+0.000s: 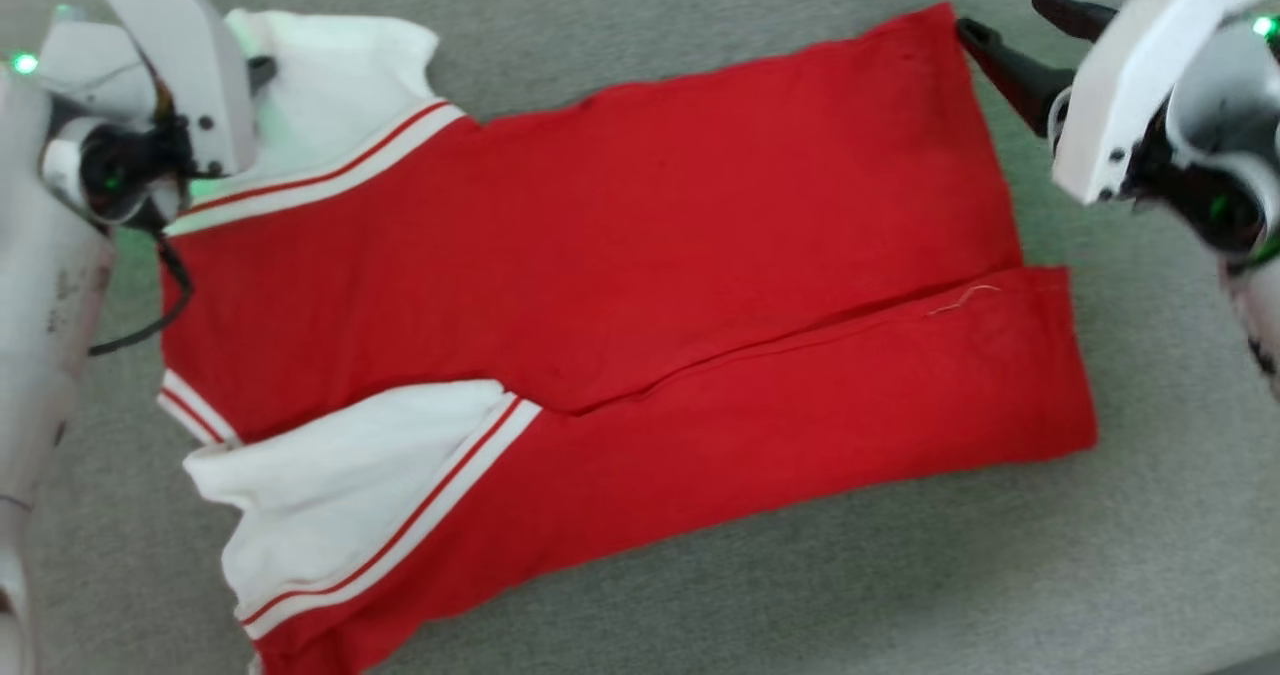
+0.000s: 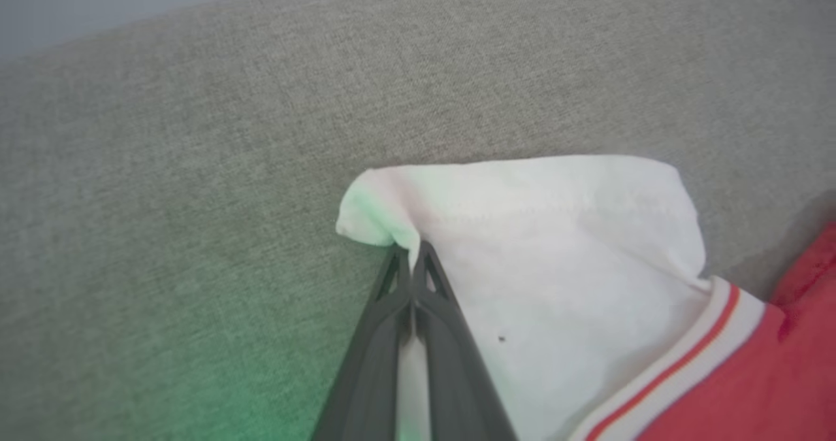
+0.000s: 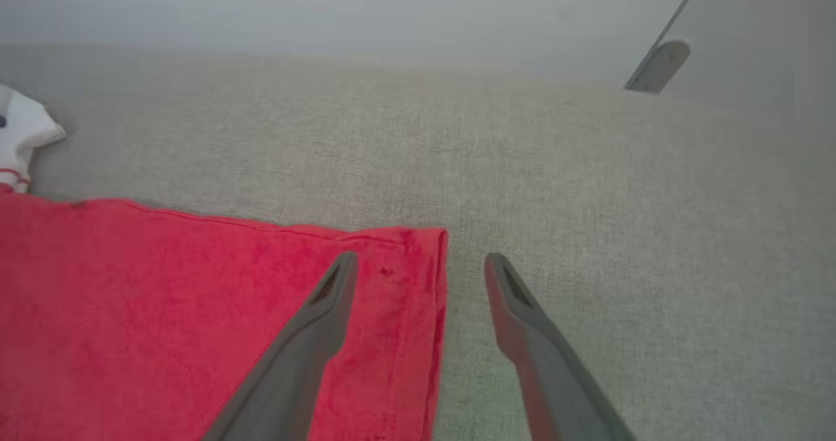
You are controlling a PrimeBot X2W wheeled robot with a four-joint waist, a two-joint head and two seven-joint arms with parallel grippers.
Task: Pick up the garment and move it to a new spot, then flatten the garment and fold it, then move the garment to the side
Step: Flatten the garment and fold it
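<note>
One garment (image 1: 620,285), two sleeves (image 1: 330,495), one grey surface (image 1: 1100,575)

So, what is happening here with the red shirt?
A two-armed robot is folding a red jersey that lies on a grey fabric surface, one long side already folded over. Its left gripper is shut on the edge of the far white sleeve. Its right gripper is open, fingers either side of the hem corner, not gripping yet.

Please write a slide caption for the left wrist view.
Left gripper shut on a white sleeve of the garment, lying on grey fabric.
</note>
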